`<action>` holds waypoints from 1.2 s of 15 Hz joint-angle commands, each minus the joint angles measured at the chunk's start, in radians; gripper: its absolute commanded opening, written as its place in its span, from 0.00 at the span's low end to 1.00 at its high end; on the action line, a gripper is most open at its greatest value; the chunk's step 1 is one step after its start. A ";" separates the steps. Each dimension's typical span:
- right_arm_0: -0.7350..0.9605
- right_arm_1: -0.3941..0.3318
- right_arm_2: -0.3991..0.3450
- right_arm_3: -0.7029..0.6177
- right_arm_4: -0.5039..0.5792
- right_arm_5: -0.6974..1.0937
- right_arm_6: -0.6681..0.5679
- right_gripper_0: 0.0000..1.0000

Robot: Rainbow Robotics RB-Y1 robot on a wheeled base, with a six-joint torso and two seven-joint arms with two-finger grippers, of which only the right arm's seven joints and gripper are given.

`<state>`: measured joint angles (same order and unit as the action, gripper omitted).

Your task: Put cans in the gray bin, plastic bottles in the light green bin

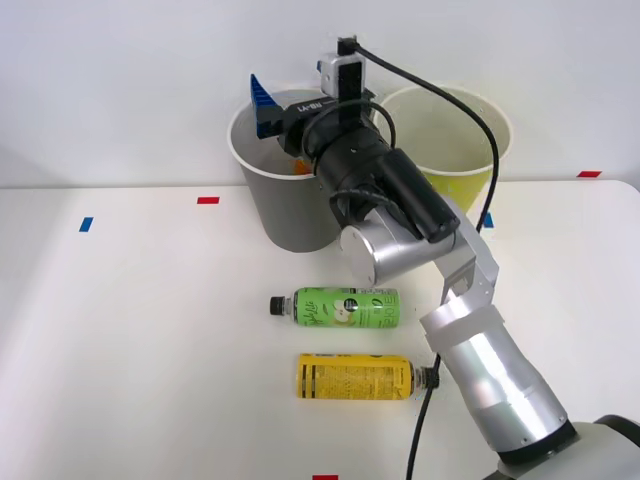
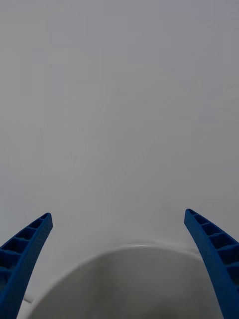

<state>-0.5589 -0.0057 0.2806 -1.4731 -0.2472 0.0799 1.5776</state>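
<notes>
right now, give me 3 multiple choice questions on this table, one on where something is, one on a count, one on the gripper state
1. Where is the right gripper?
A. over the gray bin
B. over the light green bin
C. down at the table

2. How many plastic bottles lie on the table?
A. none
B. two
C. four

3. What state is the right gripper in?
A. shut on a bottle
B. shut on a can
C. open, holding nothing

Answers:
1 A, its blue fingers sit above the gray bin's rim.
2 B, the green-label bottle and the yellow-label bottle lie on their sides.
3 C, the wrist view shows the fingers spread apart with nothing between them.
</notes>
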 commanded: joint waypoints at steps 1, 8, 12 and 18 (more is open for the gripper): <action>0.142 -0.065 0.025 -0.108 0.020 -0.077 0.027 0.89; 0.614 -0.257 0.020 -0.589 0.045 -0.078 0.053 0.89; 0.852 -0.307 -0.021 -0.630 0.042 -0.203 0.050 0.89; 1.093 -0.286 -0.043 -0.630 0.026 -0.322 0.036 0.88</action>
<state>0.4969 -0.3073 0.2404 -2.1036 -0.2207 -0.2300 1.6138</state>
